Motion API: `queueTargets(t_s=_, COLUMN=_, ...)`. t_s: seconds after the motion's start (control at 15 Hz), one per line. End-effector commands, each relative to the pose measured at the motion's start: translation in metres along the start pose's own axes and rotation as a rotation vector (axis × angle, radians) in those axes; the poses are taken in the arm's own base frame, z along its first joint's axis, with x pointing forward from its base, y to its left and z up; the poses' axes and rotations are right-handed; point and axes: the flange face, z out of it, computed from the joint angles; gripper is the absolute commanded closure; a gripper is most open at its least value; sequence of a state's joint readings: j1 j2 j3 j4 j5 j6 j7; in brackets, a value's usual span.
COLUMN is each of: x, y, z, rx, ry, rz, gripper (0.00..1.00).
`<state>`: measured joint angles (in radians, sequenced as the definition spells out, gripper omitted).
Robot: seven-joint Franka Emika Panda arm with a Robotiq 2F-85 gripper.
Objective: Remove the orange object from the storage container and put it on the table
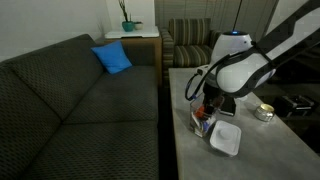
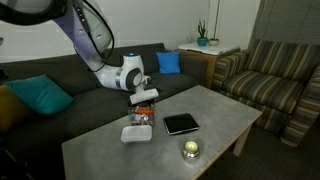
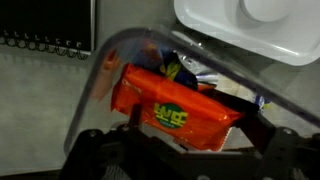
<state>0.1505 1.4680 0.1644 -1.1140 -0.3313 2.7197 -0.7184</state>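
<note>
The orange object (image 3: 172, 105) is a shiny orange packet with a green label. It lies tilted inside the clear storage container (image 3: 105, 60), on top of a blue item (image 3: 172, 70). My gripper (image 3: 193, 125) is open and reaches down into the container, with one dark finger on each side of the packet. In both exterior views the gripper (image 1: 207, 100) (image 2: 143, 100) hangs right over the container (image 1: 203, 124) (image 2: 143, 118), which stands on the grey table (image 1: 250, 158) (image 2: 222, 112).
A flat white square lid (image 1: 226, 138) (image 2: 136, 133) (image 3: 250, 25) lies beside the container. A round metal tin (image 1: 264, 112) (image 2: 190, 150) and a black notebook (image 2: 181, 124) also rest on the table. A dark couch (image 1: 70, 100) runs along one side.
</note>
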Motion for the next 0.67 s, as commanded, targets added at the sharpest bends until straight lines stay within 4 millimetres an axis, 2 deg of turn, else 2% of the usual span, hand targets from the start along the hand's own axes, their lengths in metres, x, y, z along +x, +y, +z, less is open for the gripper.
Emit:
queueTargets(t_s=0.0, x=-0.0037, y=-0.0094, z=0.0068, rx=0.021, ry=-0.021, rz=-0.193, gripper=0.00)
queueTargets(t_s=0.13, x=-0.0031, y=-0.0110, z=0.0080, rx=0.020, ry=-0.029, rz=-0.295, gripper=0.00)
queueTargets(t_s=0.2, x=-0.0025, y=-0.0117, z=0.0082, rx=0.020, ry=-0.030, rz=-0.345, gripper=0.17)
queueTargets(t_s=0.27, x=-0.0019, y=-0.0124, z=0.0085, rx=0.019, ry=-0.034, rz=-0.397, gripper=0.26)
queueTargets(t_s=0.6, x=0.0005, y=-0.0141, z=0.0085, rx=0.012, ry=-0.049, rz=-0.644, gripper=0.62)
